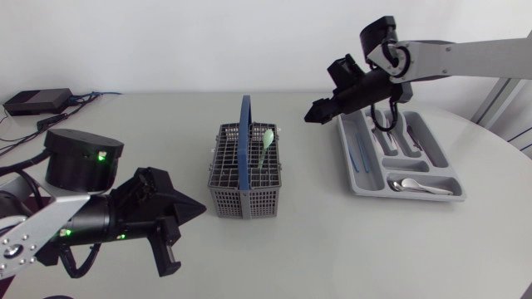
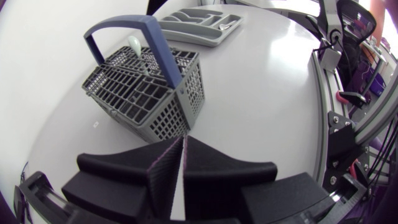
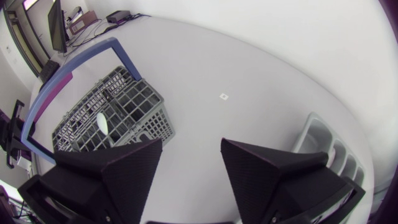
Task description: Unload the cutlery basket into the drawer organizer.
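Pale green spoon (image 1: 267, 143) stands in the grey basket (image 1: 241, 202) mid-counter, organizer (image 1: 349, 154) beside it. Right jaws open above (left jaws closed, moving low); reaching in, the right could snag the blue handle (image 1: 243, 137) and tip the basket

Head view, tallying.

- Cutlery basket (image 1: 245, 202): one, sitting at centre and carrying one blue handle (image 1: 243, 137).
- Pale green spoon (image 1: 266, 145): one, standing in the basket toward 1 o'clock. It is the only piece I am counting inside.
- Drawer organizer (image 1: 366, 188): one, lying at 3 o'clock of the basket.
- Silver spoons (image 1: 416, 185): lying in its 6 o'clock end compartment. One for sure, maybe two, overlapping.
- Dark-handled pieces (image 1: 413, 141): lying in the long compartments, looking like two.
- Thin blue pieces (image 1: 357, 151): looking like two.
- Arms: two, each carrying one gripper. The left gripper (image 1: 202, 211) is hanging at 8 o'clock of the basket, the right gripper (image 1: 309, 113) at 1 o'clock.
- Black box (image 1: 37, 101): one, sitting at 10 o'clock.
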Action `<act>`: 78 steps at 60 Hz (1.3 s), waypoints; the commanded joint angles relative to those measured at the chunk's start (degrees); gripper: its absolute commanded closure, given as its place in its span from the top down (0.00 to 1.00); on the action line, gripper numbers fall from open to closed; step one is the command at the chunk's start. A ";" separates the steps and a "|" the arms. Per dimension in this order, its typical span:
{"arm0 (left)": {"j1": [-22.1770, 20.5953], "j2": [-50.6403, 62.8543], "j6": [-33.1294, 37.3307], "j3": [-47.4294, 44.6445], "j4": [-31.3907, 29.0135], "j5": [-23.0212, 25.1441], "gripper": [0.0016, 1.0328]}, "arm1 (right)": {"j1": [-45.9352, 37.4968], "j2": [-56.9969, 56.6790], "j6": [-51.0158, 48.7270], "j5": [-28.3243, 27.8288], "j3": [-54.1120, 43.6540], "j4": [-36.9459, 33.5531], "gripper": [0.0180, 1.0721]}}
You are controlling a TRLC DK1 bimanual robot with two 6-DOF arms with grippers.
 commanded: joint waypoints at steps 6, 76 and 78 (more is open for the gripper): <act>-2.97 2.44 2.17 -2.95 3.39 -1.48 0.21 | 3.28 6.96 3.94 -0.40 5.02 1.34 0.24; 4.06 23.54 9.03 -5.32 28.61 -7.98 0.21 | 6.18 12.32 3.23 -10.25 5.82 -3.14 0.05; 4.76 23.54 9.29 -5.41 28.97 -7.98 0.21 | 6.18 10.48 3.23 -10.25 2.92 -2.44 0.05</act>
